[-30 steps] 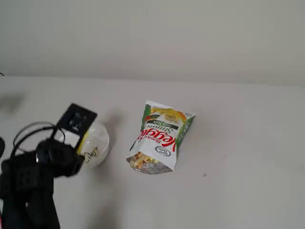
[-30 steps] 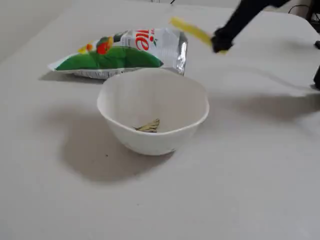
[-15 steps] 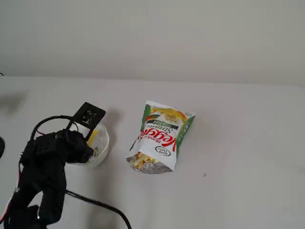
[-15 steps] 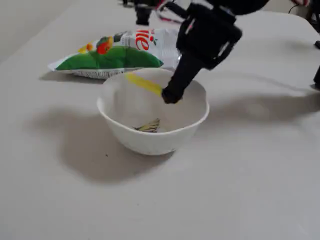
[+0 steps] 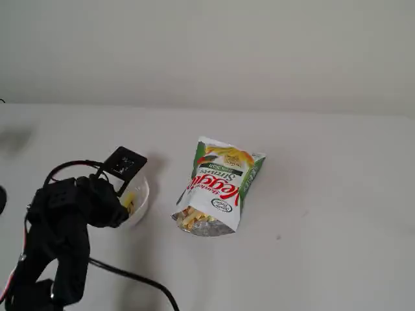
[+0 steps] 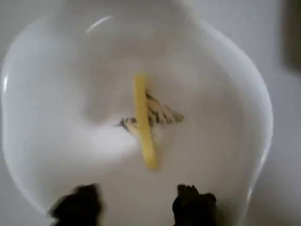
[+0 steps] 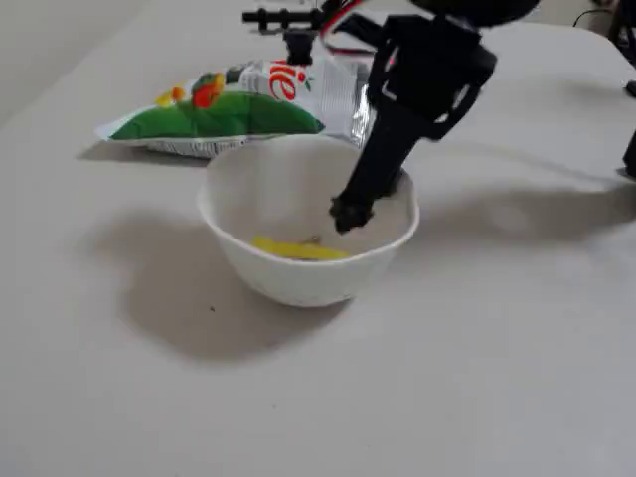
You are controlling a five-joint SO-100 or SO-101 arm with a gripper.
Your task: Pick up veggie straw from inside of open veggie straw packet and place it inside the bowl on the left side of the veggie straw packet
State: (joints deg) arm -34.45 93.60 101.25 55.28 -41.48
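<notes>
The white bowl (image 6: 244, 94) fills the wrist view, and the bright yellow veggie straw (image 6: 143, 122) lies loose on its bottom, across the dark sprig motif. My gripper (image 6: 136, 207) is open just above the bowl's floor; its two dark fingertips (image 6: 193, 205) stand apart at the bottom edge with nothing between them. In a fixed view the gripper (image 7: 350, 212) reaches down into the bowl (image 7: 298, 283) beside the straw (image 7: 298, 249). The veggie straw packet (image 5: 220, 184) lies to the right of the bowl (image 5: 141, 194) in a fixed view, and behind the bowl in a fixed view (image 7: 229, 109).
Pale straws (image 5: 191, 219) cluster at the packet's foil mouth. The black arm (image 5: 65, 227) and its cable (image 5: 130, 275) fill the lower left of a fixed view. The table top is plain white.
</notes>
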